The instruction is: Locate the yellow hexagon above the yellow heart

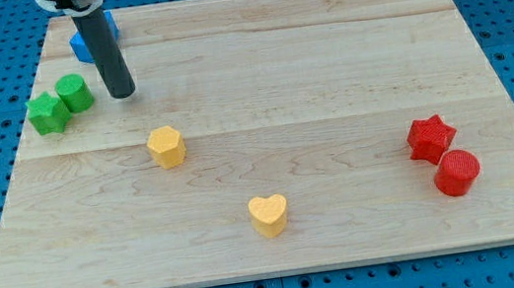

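Note:
The yellow hexagon (167,146) lies on the wooden board, left of centre. The yellow heart (268,214) lies below it and to its right, near the view's bottom. My tip (123,93) rests on the board in the upper left, above and a little left of the yellow hexagon, apart from it. The dark rod rises from the tip toward the view's top edge.
A green star-like block (47,114) and a green cylinder (75,92) sit together left of my tip. A blue block (82,46) is partly hidden behind the rod. A red star (431,137) and a red cylinder (457,172) sit at the right. The wooden board (325,55) lies on a blue pegboard.

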Robot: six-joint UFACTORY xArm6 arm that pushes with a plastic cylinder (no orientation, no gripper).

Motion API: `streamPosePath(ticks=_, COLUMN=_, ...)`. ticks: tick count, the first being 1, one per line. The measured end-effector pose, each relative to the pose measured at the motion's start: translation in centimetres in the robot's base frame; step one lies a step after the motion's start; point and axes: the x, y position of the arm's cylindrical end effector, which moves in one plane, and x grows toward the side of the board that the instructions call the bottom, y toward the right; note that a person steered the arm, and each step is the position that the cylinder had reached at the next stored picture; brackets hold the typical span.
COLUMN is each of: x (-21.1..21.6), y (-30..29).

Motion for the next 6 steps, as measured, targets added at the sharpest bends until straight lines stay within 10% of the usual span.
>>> streamPosePath(ticks=6, x=0.0, y=1.4)
